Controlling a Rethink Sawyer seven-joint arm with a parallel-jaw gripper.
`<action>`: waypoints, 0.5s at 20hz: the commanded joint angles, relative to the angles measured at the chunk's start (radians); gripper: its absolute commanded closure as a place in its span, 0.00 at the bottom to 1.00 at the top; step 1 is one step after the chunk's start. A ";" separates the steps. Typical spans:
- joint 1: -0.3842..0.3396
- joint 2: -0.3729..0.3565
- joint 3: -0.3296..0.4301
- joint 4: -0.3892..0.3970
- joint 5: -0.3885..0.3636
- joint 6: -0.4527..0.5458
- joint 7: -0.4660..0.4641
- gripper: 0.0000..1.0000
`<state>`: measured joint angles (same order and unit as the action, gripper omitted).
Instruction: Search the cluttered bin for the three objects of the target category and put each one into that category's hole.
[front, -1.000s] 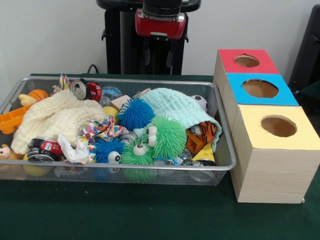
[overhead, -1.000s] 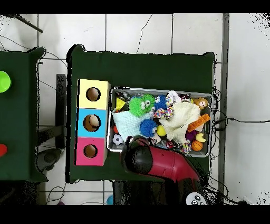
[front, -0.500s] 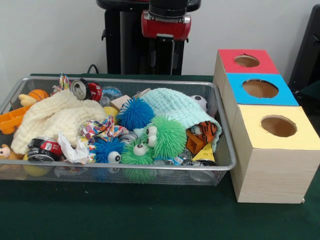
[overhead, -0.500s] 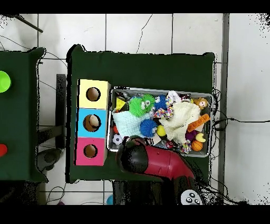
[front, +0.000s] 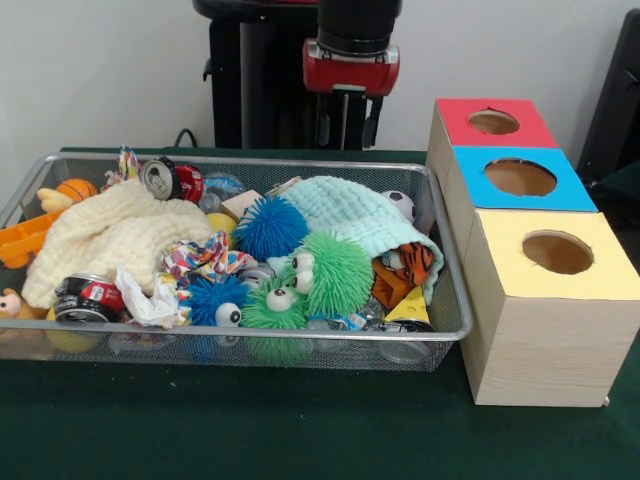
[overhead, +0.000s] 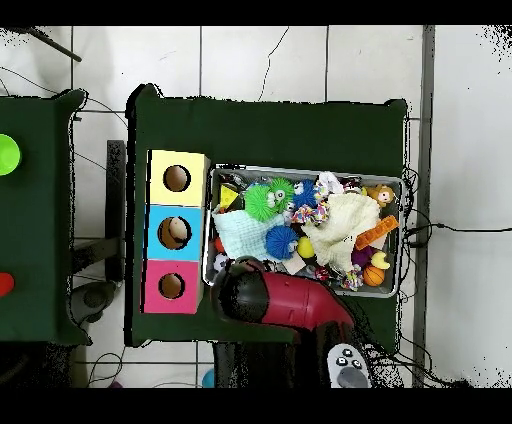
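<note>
Three boxes: red box (front: 492, 122), blue box (front: 520, 178) and yellow box (front: 556, 254) are standing in a row just beside the bin, each showing one round hole on top.
Bin: wire mesh bin (front: 445, 262) is sitting on the green table (front: 300, 430), holding clutter.
Contents: blue spiky ball (front: 270, 227), green spiky ball (front: 330, 272), cream cloth (front: 110, 235), mint cloth (front: 362, 214) and red can (front: 172, 180) are lying piled together.
Gripper: gripper (front: 346, 118) is hanging behind the bin's far rim, carrying nothing; fingers are wide open.
Arm: red arm (overhead: 290, 305) is covering the bin's edge in the overhead view.
</note>
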<state>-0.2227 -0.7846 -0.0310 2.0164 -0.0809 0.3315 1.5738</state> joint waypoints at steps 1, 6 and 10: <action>-0.002 0.098 0.064 -0.083 -0.002 -0.072 0.137 0.00; 0.005 0.142 0.053 -0.100 -0.015 -0.128 0.142 0.00; 0.012 0.174 0.047 -0.116 -0.013 -0.162 0.145 0.00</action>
<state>-0.2175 -0.6862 -0.0306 1.9997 -0.0807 0.2507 1.5738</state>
